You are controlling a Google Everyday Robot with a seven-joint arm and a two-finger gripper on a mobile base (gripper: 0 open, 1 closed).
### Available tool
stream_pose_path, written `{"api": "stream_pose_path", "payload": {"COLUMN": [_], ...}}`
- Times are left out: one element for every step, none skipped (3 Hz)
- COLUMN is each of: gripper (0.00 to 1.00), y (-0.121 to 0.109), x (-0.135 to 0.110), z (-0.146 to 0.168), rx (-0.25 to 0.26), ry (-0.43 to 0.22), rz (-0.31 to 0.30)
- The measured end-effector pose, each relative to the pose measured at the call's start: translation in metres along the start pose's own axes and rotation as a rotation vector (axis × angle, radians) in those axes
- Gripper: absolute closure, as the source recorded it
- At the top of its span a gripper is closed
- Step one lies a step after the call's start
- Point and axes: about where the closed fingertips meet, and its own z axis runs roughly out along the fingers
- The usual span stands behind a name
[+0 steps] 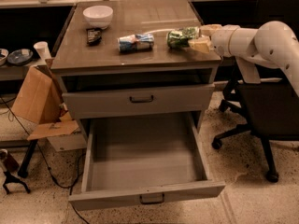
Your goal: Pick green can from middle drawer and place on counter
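Observation:
The green can (180,37) lies on its side at the right edge of the counter (140,20); I cannot tell whether it rests on the top or hangs just above it. My gripper (194,38) reaches in from the right on the white arm and is opening at the can's right end. The middle drawer (142,153) stands pulled fully out below, its grey floor bare, with its dark handle (152,199) on the front.
A blue-and-white can (136,42), a white bowl (98,16) and a small dark object (94,35) lie on the counter. The upper drawer front (140,99) is nearly shut. A black office chair (271,106) stands at the right, a cardboard box (37,101) at the left.

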Motion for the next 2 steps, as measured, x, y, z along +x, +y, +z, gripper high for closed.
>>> {"api": "stream_pose_path", "payload": {"gripper": [0.0, 0.0], "y": [0.0, 0.0], "x": [0.0001, 0.0001], "z": [0.0001, 0.0001], "rx": [0.0, 0.0], "ry": [0.0, 0.0], "rz": [0.0, 0.0]}}
